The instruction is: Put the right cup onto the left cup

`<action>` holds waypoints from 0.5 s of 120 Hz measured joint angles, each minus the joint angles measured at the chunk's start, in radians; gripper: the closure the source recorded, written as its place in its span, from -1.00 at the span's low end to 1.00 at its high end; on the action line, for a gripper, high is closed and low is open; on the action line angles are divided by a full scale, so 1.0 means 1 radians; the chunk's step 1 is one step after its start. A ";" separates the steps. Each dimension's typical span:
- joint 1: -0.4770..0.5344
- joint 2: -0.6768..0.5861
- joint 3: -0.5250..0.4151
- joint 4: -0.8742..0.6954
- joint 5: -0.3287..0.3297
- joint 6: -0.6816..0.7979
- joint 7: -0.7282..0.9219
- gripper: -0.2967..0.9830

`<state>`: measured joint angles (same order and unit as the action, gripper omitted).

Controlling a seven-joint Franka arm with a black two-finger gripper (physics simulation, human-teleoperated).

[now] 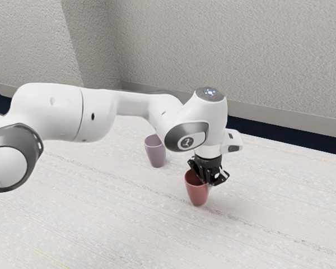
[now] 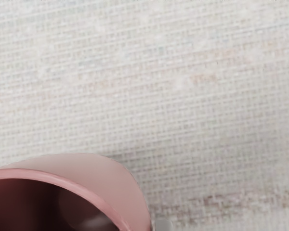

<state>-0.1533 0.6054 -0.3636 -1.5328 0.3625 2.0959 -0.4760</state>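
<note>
In the exterior view, the tool [image 1: 208, 180] is down at the red cup [image 1: 196, 195], over the side of its rim toward the exterior view's right. I cannot tell whether the tool is wide or narrow, or whether it grips the cup. The red cup, the right one, is upright on the table [image 1: 101, 224]. The exterior view also gives the lilac cup [image 1: 155, 152], upright on the table near the red one but apart from it, farther from the camera and toward the exterior view's left. The wrist view adds a close look over the red cup's pink rim into its dark inside, with the table's fine woven-looking pattern beside it.
</note>
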 joint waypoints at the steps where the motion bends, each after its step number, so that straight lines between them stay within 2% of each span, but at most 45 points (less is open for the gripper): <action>1: 0.000 -0.001 0.000 0.000 0.000 -0.001 0.000 0.68; 60: 0.022 -0.183 0.000 0.001 -0.010 -0.117 -0.001 0.68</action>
<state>-0.1312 0.4226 -0.3637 -1.5315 0.3521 1.9788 -0.4767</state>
